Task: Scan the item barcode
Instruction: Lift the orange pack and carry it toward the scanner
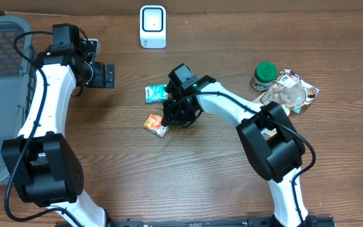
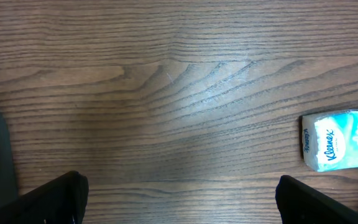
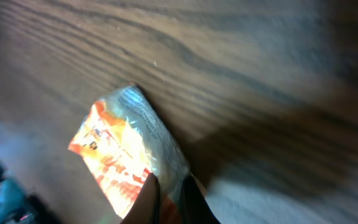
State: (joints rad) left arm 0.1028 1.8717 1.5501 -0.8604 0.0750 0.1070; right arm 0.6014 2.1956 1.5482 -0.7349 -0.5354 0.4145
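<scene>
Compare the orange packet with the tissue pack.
The orange packet is orange and glossy; the tissue pack is pale blue and white. The orange packet is pinched by the right fingers; the tissue pack lies untouched. Both are small soft packs on the wooden table.

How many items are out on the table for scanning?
4: orange snack packet in the right gripper, Kleenex pack behind it, green-lidded jar and clear bag far right. More may hide beneath.

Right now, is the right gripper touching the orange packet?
Touching. The right wrist view shows the right gripper pinched shut on an edge of the orange packet.
</scene>
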